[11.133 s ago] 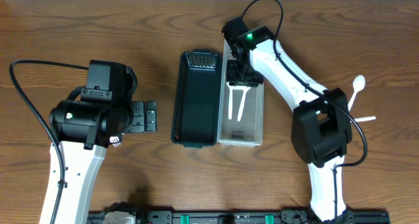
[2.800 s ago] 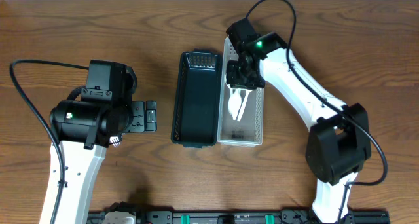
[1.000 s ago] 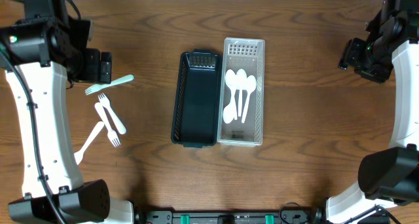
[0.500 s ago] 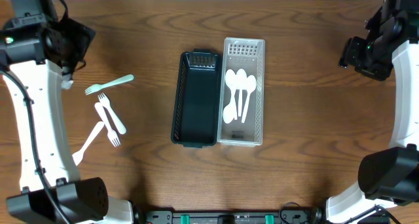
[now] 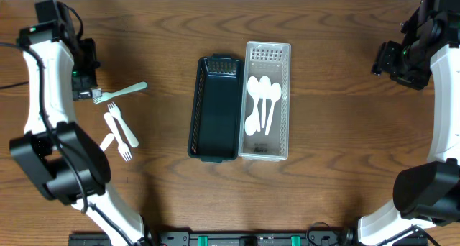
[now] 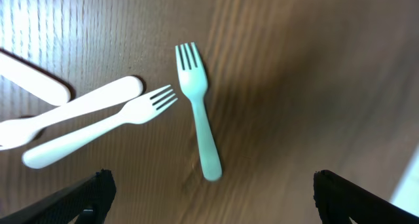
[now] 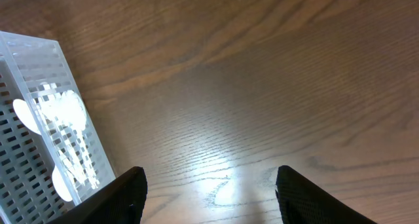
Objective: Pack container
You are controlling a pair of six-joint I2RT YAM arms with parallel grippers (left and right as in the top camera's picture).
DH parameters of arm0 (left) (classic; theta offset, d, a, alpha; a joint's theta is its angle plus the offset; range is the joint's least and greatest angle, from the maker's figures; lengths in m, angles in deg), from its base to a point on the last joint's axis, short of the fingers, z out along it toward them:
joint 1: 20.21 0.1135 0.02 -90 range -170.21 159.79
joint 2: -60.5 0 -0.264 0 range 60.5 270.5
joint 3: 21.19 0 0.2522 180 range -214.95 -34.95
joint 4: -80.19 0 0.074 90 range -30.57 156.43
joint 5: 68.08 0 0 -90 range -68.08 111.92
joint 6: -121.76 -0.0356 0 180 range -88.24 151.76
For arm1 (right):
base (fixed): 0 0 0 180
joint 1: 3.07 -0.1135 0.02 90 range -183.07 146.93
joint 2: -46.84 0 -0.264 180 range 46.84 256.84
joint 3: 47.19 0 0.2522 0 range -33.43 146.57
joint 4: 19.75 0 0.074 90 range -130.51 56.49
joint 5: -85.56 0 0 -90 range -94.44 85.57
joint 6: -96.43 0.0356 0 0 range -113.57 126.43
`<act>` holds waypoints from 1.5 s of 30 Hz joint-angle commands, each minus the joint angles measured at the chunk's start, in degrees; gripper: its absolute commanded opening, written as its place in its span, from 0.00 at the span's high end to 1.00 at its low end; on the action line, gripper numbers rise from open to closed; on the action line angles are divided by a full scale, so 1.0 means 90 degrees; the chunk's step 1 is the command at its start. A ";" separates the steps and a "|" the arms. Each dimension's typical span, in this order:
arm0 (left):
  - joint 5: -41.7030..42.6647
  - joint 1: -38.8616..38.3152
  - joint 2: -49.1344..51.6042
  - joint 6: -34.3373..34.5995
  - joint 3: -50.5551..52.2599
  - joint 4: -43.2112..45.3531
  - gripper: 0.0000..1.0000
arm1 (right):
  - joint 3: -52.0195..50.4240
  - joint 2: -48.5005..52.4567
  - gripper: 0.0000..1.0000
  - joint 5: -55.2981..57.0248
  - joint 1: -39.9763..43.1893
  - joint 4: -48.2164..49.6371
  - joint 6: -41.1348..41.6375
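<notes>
Spoons (image 5: 264,88) in clear tray (image 5: 287,131); forks (image 6: 198,119) on table (image 5: 345,131).
Left gripper (image 6: 213,185) wide open near forks, empty; right gripper (image 7: 209,185) part open, empty.

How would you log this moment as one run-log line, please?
left gripper: open, by mint fork | right gripper: open, off to side | clear bin: white spoons inside | black bin: empty | white forks: on table

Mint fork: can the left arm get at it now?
Probably yes: the mint fork lies flat with nothing on it, narrowly apart from the white forks, framed between the open left fingers.
</notes>
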 commanded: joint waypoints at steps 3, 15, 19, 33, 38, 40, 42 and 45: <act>-0.0029 0.0032 0.0551 0.0546 0.0012 -0.0005 0.01 | 0.0022 0.0019 0.33 0.0019 -0.0007 -0.0046 0.0068; -0.0107 0.0197 0.1231 0.0544 0.0012 0.0323 0.01 | 0.0022 0.0019 0.33 0.0019 -0.0007 -0.0216 0.0231; -0.0321 0.0197 0.1328 0.0544 0.0012 0.0367 0.01 | 0.0022 0.0019 0.33 0.0019 -0.0007 -0.0294 0.0277; -0.0342 0.0197 0.1734 0.0546 0.0012 0.0534 0.01 | 0.0022 0.0019 0.33 0.0022 -0.0007 -0.0364 0.0301; -0.0444 0.0197 0.1853 0.0546 0.0012 0.0661 0.01 | 0.0022 0.0019 0.33 0.0022 -0.0007 -0.0379 0.0301; -0.0444 0.0197 0.1889 0.0546 0.0012 0.0719 0.01 | 0.0022 0.0019 0.33 0.0022 -0.0007 -0.0406 0.0301; -0.0459 0.0197 0.1902 0.0546 0.0015 0.0748 0.01 | 0.0022 0.0019 0.33 0.0022 -0.0007 -0.0415 0.0301; -0.0563 0.0197 0.1904 0.0546 0.0015 0.0770 0.01 | 0.0022 0.0019 0.33 0.0022 -0.0007 -0.0437 0.0301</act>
